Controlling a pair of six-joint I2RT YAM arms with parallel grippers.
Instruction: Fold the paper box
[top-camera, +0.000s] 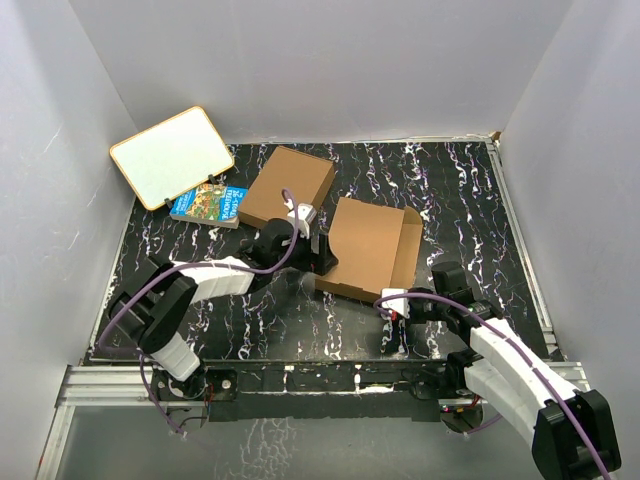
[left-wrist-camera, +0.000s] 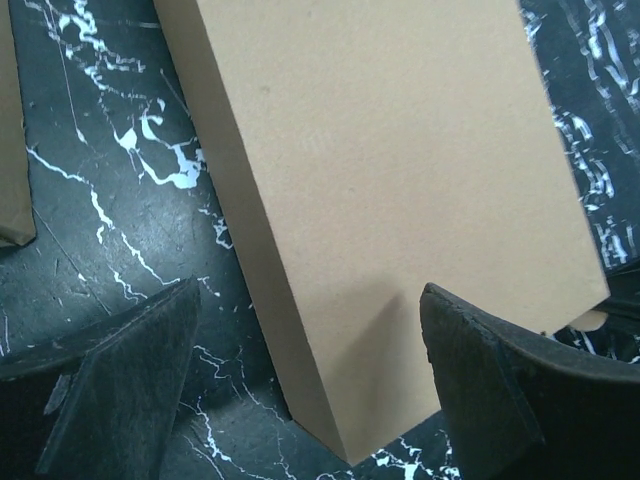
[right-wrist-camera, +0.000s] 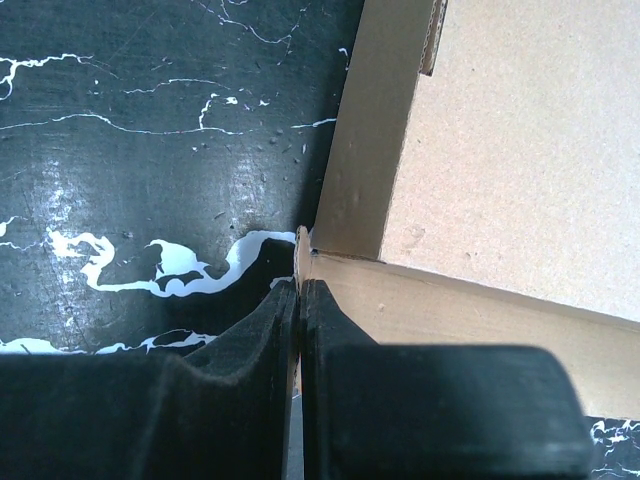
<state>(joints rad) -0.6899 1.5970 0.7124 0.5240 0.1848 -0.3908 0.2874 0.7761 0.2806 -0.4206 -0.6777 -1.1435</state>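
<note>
Top view: the paper box (top-camera: 368, 248) lies on the black marbled desk (top-camera: 470, 190), just off centre toward 3 o'clock. It is partly formed. The broad panel lies flat and the wall along its 3 o'clock side stands up.

Left tool (top-camera: 317, 247): it sits at the box's 9 o'clock edge. In the wrist view its fingers (left-wrist-camera: 120, 390) stand wide apart, and one corner of the box reaches into the gap between them. The box's top face and one side wall fill most of that view. Nothing is gripped.

Right tool (top-camera: 394, 301): it sits at the box's 5 o'clock corner. In the wrist view its pads (right-wrist-camera: 265, 350) are pressed together, directly under the spot where two upright walls meet. A thin strip of cardboard runs down between the pads, so the tool is clamped on that corner of the paper box. The strip is mostly hidden, so it may be a tab or the end of a wall.

Other items, top view:
- A flat brown box (top-camera: 288, 187) lies at 11 o'clock from the paper box, near it but apart.
- A picture book (top-camera: 210, 203) lies farther out at 10 o'clock.
- A whiteboard (top-camera: 172, 157) overlaps the book's far edge.
</note>
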